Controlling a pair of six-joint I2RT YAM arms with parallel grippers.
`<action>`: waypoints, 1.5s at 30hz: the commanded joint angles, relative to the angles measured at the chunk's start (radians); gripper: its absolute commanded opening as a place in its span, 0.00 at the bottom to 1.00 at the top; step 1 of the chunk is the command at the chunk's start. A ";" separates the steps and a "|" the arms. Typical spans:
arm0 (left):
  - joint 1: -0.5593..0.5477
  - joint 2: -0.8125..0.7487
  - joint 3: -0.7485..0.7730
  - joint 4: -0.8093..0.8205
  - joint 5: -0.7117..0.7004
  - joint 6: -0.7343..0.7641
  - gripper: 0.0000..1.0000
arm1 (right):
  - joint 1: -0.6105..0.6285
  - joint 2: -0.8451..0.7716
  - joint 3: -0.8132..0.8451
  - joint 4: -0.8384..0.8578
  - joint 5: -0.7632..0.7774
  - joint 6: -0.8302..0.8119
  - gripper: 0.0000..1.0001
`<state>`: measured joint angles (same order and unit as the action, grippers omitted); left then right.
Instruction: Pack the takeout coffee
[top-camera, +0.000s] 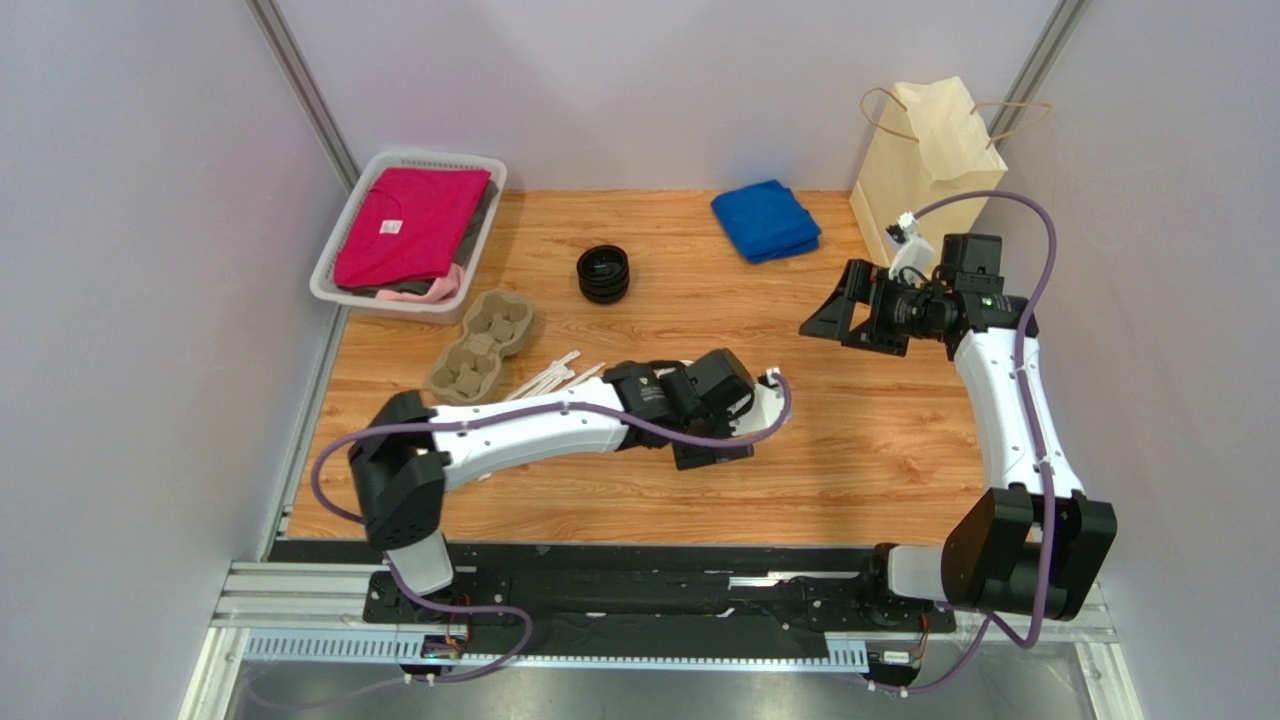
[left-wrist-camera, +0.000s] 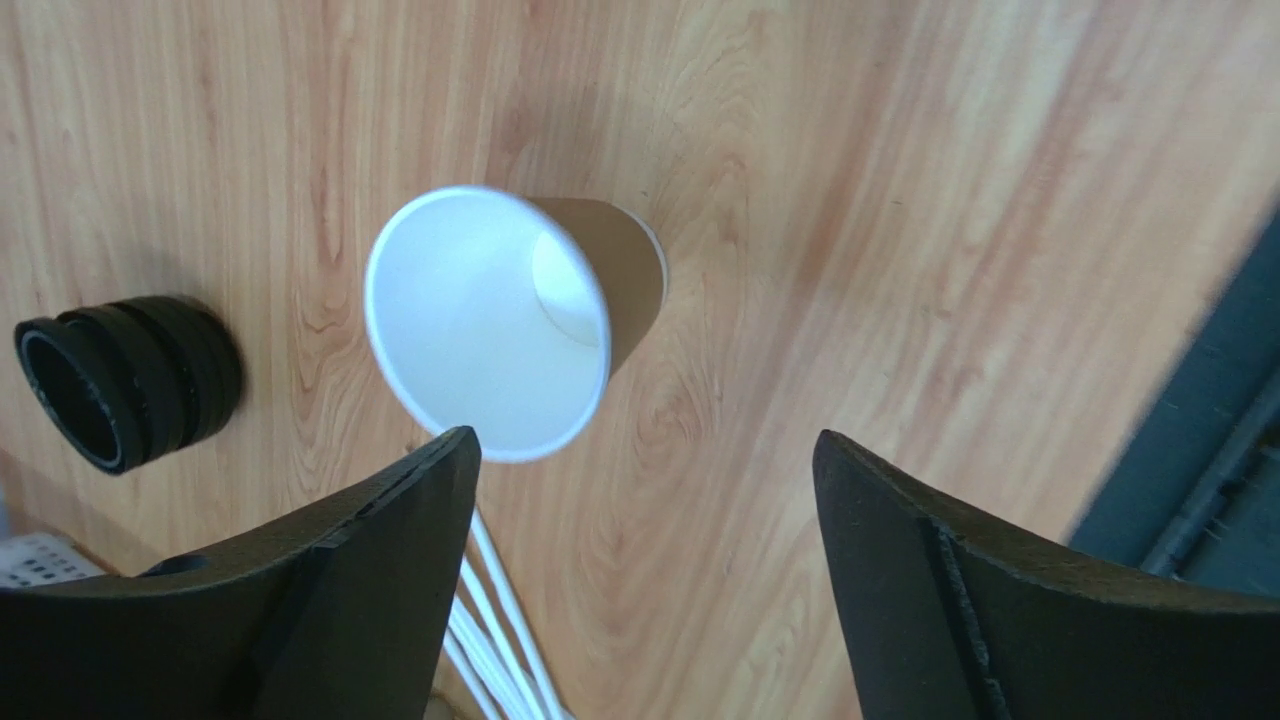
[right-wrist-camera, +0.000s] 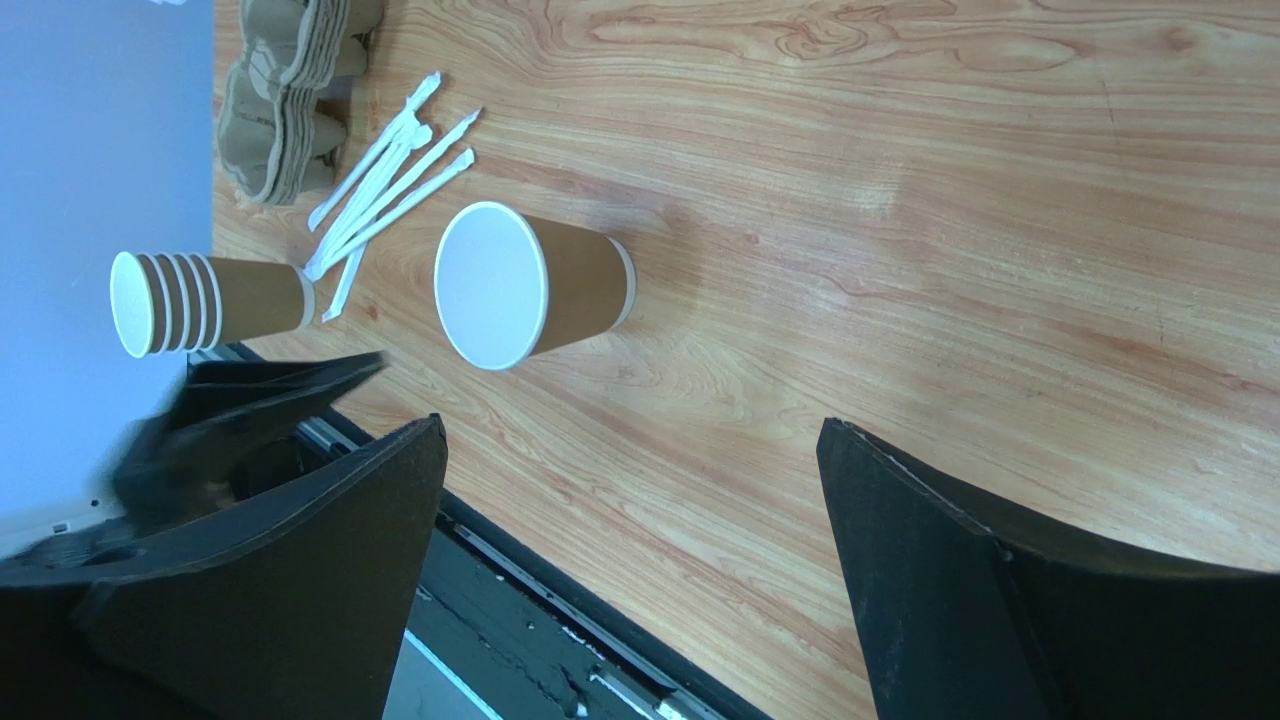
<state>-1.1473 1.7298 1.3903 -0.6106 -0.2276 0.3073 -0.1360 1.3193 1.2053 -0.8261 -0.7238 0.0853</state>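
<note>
The takeout coffee's cup (left-wrist-camera: 481, 323), tan paper with a white inside, stands on the wooden table and has no lid on it. My left gripper (left-wrist-camera: 643, 450) hovers open just above and beside it; the rim shows past the left fingertip and nothing is between the jaws. The right wrist view shows the same cup (right-wrist-camera: 534, 285) standing free. In the top view my left gripper (top-camera: 724, 435) is at the table's middle and the arm hides the cup. My right gripper (top-camera: 836, 315) is open and empty at the right, pointing left, with its tips (right-wrist-camera: 631, 432) far from the cup.
A stack of black lids (top-camera: 604, 273) sits at mid-back, also seen as the lids (left-wrist-camera: 128, 378). White stirrers (right-wrist-camera: 391, 188), a stack of lidless cups (right-wrist-camera: 203, 300) and pulp cup carriers (top-camera: 484, 345) lie left. Paper bag (top-camera: 924, 158), blue cloth (top-camera: 765, 219) and clothes basket (top-camera: 334, 255) stand behind.
</note>
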 joint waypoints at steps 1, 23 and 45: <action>0.079 -0.249 0.153 -0.237 0.219 -0.048 0.91 | 0.003 0.004 0.056 0.008 -0.037 -0.015 1.00; 1.513 -0.679 -0.091 -0.836 0.556 0.272 0.95 | 0.019 0.084 -0.038 0.148 -0.115 0.093 1.00; 1.577 -0.622 -0.470 -0.482 0.425 0.262 0.42 | 0.019 0.093 -0.058 0.163 -0.121 0.093 1.00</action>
<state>0.4202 1.1156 0.9092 -1.1458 0.2062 0.5720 -0.1207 1.4143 1.1450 -0.7052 -0.8215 0.1719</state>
